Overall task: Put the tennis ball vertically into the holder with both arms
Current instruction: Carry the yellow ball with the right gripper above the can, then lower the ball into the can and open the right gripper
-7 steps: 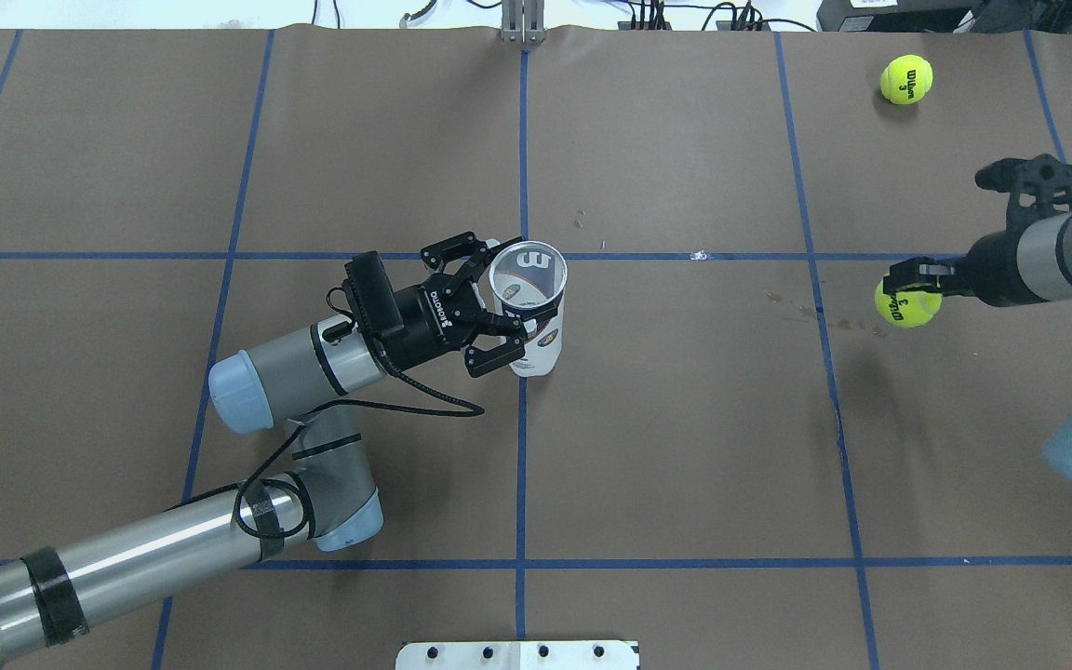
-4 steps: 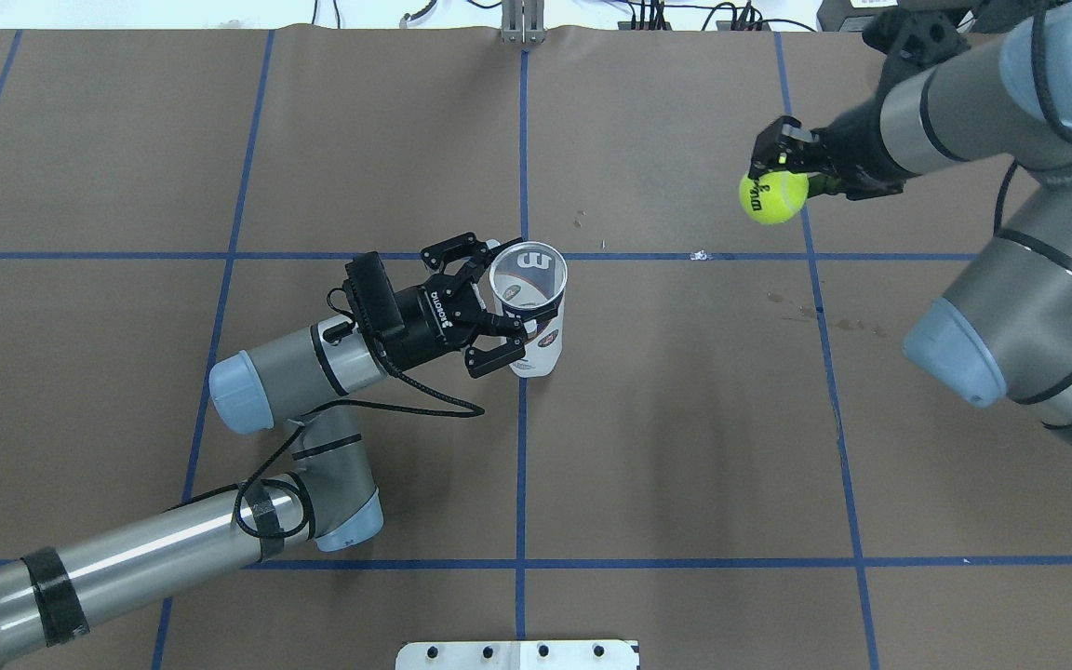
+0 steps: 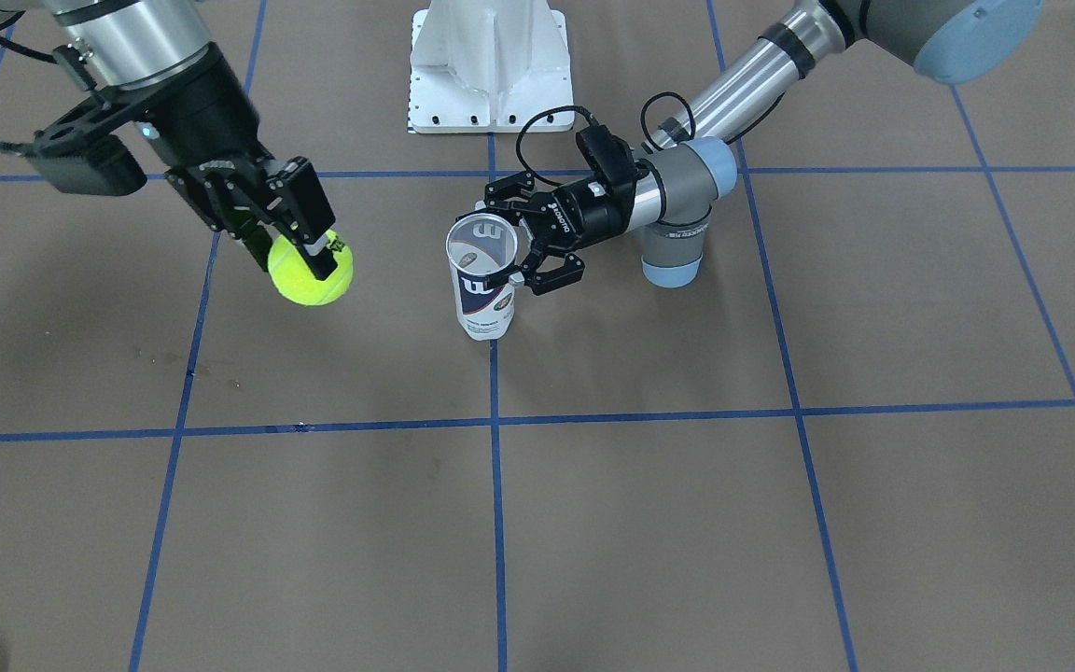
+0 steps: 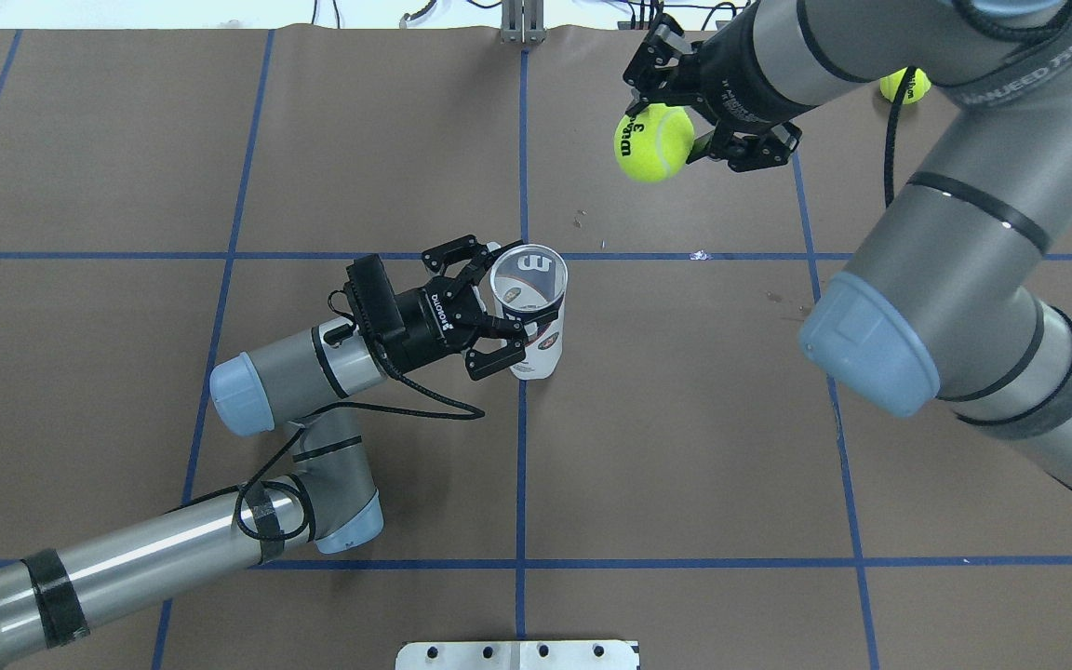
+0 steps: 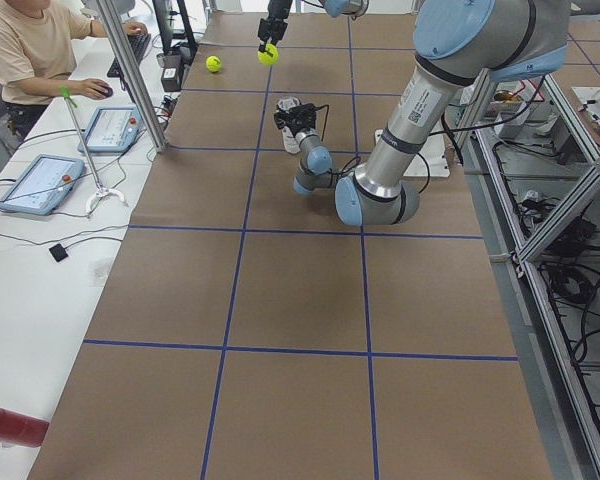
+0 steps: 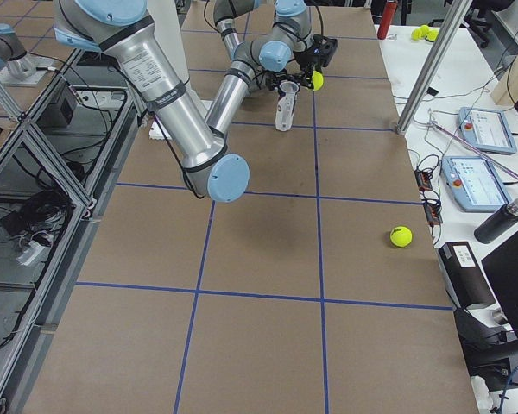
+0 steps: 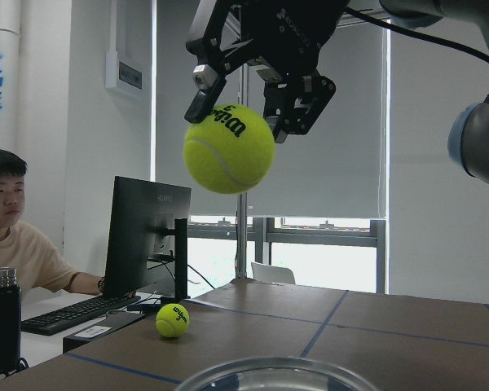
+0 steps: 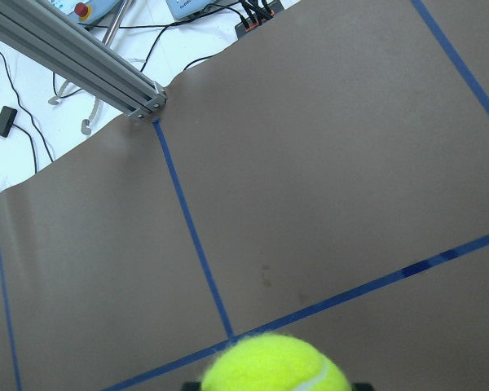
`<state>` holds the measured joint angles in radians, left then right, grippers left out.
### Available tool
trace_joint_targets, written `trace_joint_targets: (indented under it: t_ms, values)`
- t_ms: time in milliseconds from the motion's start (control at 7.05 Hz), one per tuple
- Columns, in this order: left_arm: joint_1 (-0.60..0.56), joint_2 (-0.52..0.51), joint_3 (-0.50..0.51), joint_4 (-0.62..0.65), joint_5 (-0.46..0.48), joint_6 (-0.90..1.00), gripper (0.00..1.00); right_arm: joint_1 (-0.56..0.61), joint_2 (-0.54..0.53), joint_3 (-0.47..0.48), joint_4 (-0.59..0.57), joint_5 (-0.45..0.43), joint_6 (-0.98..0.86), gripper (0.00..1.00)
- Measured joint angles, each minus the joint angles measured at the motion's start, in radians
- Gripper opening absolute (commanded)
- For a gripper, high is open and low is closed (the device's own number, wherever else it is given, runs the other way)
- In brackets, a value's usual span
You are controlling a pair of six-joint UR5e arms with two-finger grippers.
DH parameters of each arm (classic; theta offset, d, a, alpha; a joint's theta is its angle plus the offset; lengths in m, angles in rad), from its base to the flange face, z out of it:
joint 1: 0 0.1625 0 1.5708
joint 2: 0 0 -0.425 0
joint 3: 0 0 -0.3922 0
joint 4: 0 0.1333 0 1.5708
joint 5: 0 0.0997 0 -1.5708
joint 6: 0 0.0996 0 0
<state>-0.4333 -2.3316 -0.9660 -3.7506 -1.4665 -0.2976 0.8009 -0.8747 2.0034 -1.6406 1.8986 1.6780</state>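
Front view: your right gripper (image 3: 293, 250) clenches one tennis ball (image 3: 310, 273) in the air, and your left gripper (image 3: 506, 241) clasps the single upright holder (image 3: 482, 289) at mid-table. Overhead: two balls, the held one far and right of the holder, a second ball (image 4: 906, 88) lying farther right.

Right wrist view catches only the top of the tennis ball (image 8: 273, 366), bottom edge cutting the rest; left wrist view, the holder (image 7: 269, 371) rim down low; far right, second ball (image 4: 908, 88) half behind the right arm (image 4: 964, 214)
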Motion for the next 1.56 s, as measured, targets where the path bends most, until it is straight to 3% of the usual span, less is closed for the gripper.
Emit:
trace_joint_targets:
  t_ms: [284,709,851,993,1276,1560]
  values:
    - [0.003,0.0,0.0,0.0,0.0,0.0,0.82,-0.107,0.069,0.0,-0.085,-0.111,0.073,0.35]
    - [0.004,0.0,0.0,0.0,0.0,0.0,0.82,-0.207,0.093,-0.005,-0.108,-0.215,0.12,0.41]
    - [0.004,0.0,0.0,0.0,0.0,0.0,0.82,-0.218,0.102,-0.014,-0.109,-0.226,0.123,0.5]
    - [0.004,0.0,0.0,0.0,0.0,0.001,0.82,-0.222,0.116,-0.031,-0.109,-0.232,0.124,0.7]
    - [0.004,0.0,0.0,0.0,0.0,0.001,0.82,-0.224,0.128,-0.051,-0.109,-0.241,0.122,0.97]
    - [0.004,-0.001,-0.001,0.0,0.0,0.001,0.82,-0.224,0.123,-0.051,-0.11,-0.244,0.119,0.99]
